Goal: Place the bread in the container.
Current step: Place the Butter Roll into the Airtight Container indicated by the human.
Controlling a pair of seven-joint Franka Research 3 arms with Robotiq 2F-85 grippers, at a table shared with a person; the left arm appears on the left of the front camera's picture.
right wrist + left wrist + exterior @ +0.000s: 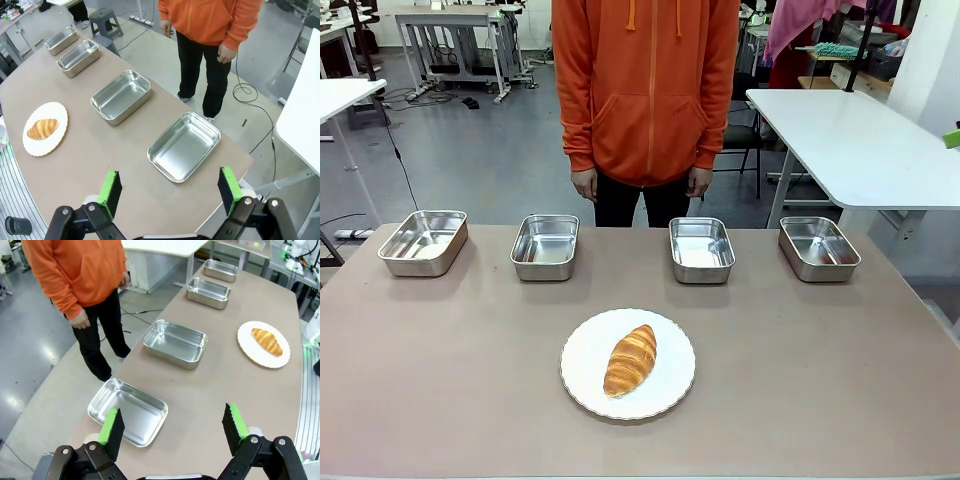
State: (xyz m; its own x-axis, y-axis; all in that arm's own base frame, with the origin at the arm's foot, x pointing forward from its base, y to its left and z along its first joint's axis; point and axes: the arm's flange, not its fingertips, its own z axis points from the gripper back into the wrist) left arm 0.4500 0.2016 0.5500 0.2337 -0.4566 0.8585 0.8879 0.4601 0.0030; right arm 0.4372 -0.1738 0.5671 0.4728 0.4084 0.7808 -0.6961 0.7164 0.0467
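Front view: the bread (pixel 631 360) is seen on the white plate (pixel 585 385), left gripper (pixel 172 427) and right gripper (pixel 170 190) are held spread empty, and a wrong tray (pixel 544 268) could be chosen among four identical ones.

Bread (pixel 630 360): golden-brown croissant-shaped roll with a ridged glossy crust and tapered ends. It lies flat on a white plate (pixel 582 372), mid-table (pixel 440 400) on the near side, long axis tilted, far tip leaning right.

Container candidates are four identical shallow rectangular steel trays with rounded corners and rolled rims. All are upright and empty, in a row along the far edge, well apart from the bread: left tray (pixel 423 242), mid-left tray (pixel 545 246), mid-right tray (pixel 701 249), right tray (pixel 818 248). Can't tell which is the target.
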